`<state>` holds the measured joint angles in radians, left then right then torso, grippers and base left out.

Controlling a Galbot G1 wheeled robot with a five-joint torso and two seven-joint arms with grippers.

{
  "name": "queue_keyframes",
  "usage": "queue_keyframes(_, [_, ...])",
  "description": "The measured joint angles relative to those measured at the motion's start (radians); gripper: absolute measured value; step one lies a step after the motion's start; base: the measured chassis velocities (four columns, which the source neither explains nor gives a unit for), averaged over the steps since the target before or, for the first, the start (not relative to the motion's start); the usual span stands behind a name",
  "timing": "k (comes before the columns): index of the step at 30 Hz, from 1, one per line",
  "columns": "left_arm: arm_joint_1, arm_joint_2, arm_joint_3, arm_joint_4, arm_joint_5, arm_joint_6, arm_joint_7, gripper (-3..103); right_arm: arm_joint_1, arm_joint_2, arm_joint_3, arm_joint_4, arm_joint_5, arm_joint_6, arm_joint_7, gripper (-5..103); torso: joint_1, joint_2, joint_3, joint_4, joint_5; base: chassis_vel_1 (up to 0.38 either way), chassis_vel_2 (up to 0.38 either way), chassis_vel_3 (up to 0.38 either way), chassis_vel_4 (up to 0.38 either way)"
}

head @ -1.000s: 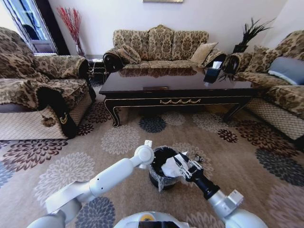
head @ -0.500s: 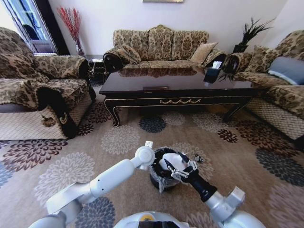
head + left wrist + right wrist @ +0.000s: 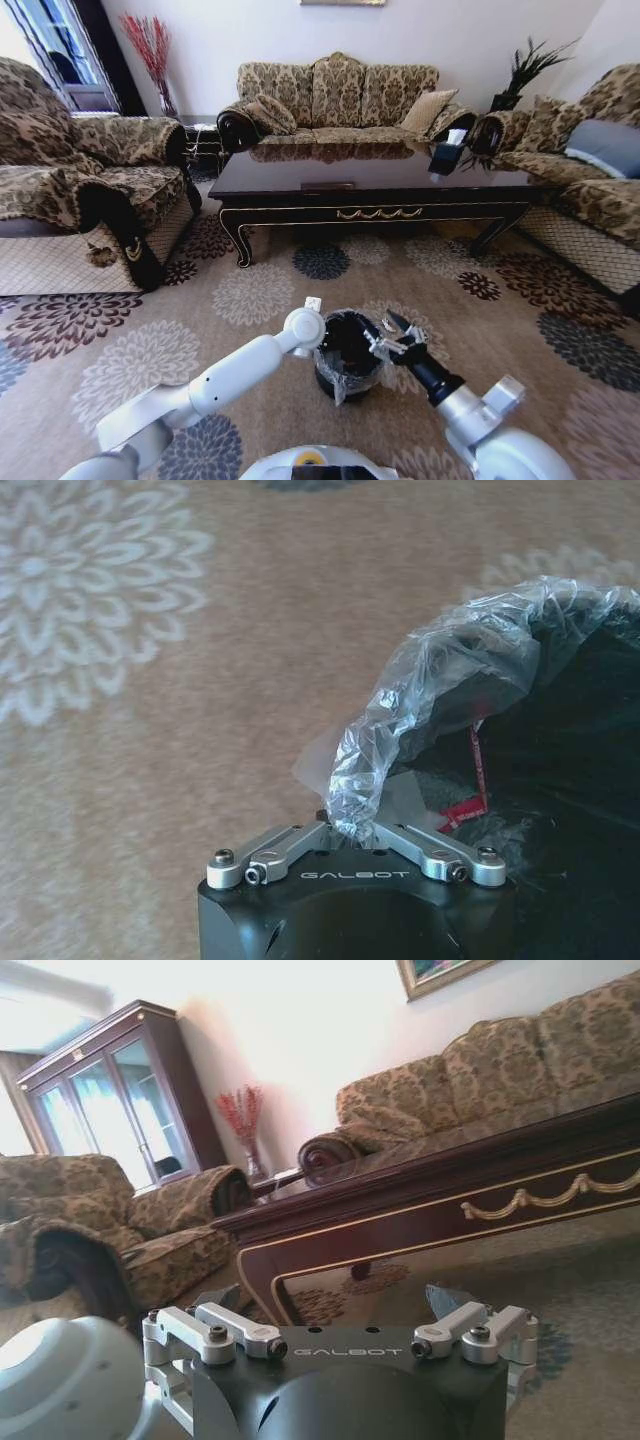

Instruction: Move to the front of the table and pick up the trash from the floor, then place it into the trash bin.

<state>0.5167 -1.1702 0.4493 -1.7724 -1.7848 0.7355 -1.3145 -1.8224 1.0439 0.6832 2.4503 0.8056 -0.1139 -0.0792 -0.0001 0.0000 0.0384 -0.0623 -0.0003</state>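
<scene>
Clear liner on the trash bin [image 3: 348, 352] stays pinched in our left pincer [image 3: 352, 832], steadying it; our right pincer [image 3: 395, 340], spread and empty, hangs beside the bin rim.

Place: a home living room
Seating: patterned sofas [image 3: 338, 95] at frame top, left, right
Centre: dark coffee table [image 3: 370, 185]
Floor: flower-medallion carpet [image 3: 250, 295]
Upper left: glass-door cabinet [image 3: 120, 1110]
</scene>
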Motion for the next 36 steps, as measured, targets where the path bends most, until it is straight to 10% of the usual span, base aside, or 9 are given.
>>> queue_keyframes(36, [0.252, 0.23, -0.321, -0.202, 0.003, 0.0, 0.027, 0, 0.561, -0.079, -0.108, -1.094, -0.105, 0.129, -0.043, 100, 0.0, 0.0, 0.0, 0.0001, 0.0003, 0.0, 0.0, 0.0, 0.0])
